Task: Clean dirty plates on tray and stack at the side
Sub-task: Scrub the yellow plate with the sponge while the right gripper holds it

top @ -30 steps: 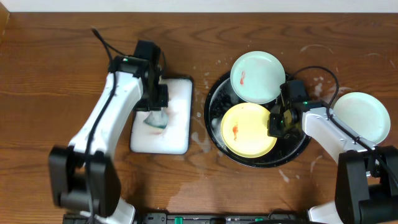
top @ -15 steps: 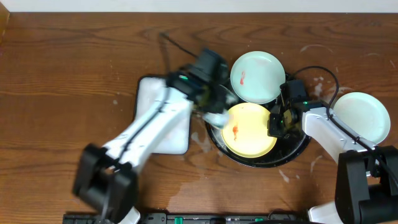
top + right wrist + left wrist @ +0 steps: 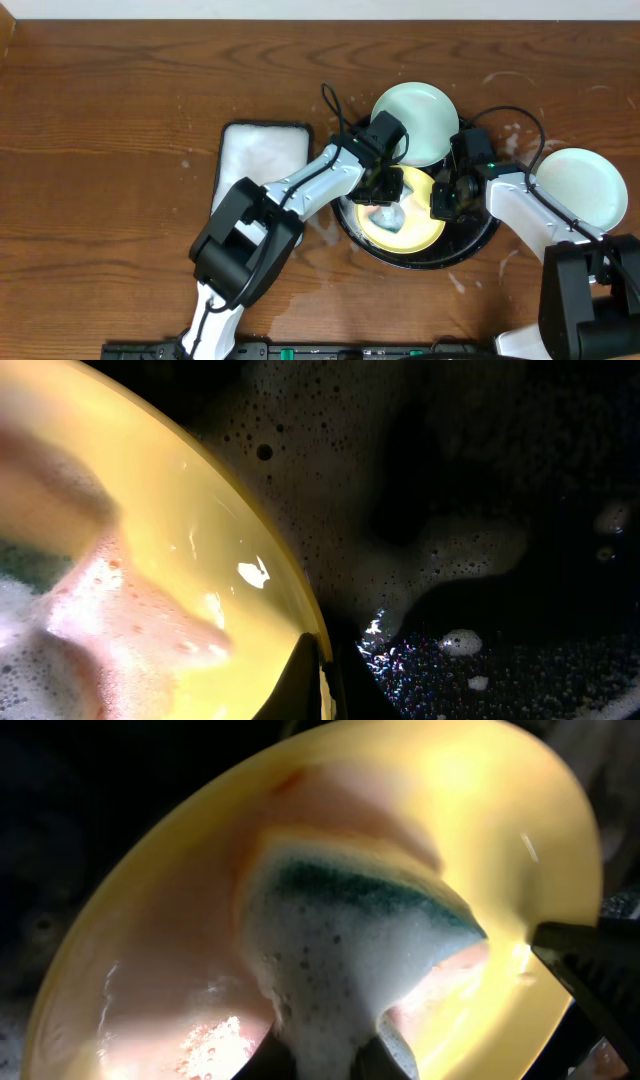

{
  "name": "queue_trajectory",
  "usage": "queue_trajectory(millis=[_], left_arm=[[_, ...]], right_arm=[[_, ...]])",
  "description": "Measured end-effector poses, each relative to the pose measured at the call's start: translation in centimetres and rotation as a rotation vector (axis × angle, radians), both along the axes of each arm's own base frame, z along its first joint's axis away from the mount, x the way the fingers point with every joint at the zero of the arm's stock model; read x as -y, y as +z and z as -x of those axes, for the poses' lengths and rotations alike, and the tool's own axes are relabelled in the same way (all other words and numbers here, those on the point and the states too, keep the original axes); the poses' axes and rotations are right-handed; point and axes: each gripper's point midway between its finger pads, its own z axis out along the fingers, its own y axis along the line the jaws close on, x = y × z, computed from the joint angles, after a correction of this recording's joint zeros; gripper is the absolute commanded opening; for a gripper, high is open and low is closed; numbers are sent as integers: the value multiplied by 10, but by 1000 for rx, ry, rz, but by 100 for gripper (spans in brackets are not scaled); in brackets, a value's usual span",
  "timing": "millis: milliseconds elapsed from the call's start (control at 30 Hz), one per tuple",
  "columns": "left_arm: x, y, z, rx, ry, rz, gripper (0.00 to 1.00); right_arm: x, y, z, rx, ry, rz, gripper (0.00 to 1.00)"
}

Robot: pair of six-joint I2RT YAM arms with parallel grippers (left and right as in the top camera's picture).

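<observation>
White rectangular foam tray (image 3: 262, 150) at left. Left gripper (image 3: 385, 200) clamped on foamy green-topped sponge (image 3: 388, 216), pressed onto round yellow plate (image 3: 422, 234) in round black tray (image 3: 472, 236), pale mint plate (image 3: 420, 115) beside. Right gripper (image 3: 441, 195) pinches yellow plate's rim. Second mint plate (image 3: 583, 185) on wood tabletop (image 3: 100, 120), far right

Soapy yellow plate (image 3: 420, 222) and mint plate (image 3: 420, 120) sit in black tray (image 3: 470, 245).

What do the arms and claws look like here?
Both arms are white shells with black joints: left arm, right arm. Claws are black: left claw, right claw. Black cables loop at each wrist; a green light glows on the right wrist.
</observation>
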Motion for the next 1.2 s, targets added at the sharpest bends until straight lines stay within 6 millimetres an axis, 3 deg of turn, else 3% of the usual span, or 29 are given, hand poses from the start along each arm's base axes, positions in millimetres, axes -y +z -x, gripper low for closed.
queue_trajectory(millis=[267, 400, 567, 767, 1033, 1200], left_arm=[[-36, 1, -3, 12, 44, -219, 8], [-42, 3, -11, 86, 15, -287, 7], [-32, 4, -24, 168, 3, -268, 8], [0, 8, -38, 179, 50, -99, 7], [33, 10, -30, 118, 74, 40, 8], [27, 5, -21, 79, 74, 4, 8]], right_arm=[[-1, 0, 1, -4, 0, -4, 1], [-4, 0, 2, -12, -1, -24, 1], [-7, 0, 3, -16, 2, -38, 1], [-7, 0, 3, -17, 6, -41, 1], [-7, 0, 3, -14, 23, -37, 1], [-6, 0, 3, -15, 28, -33, 1]])
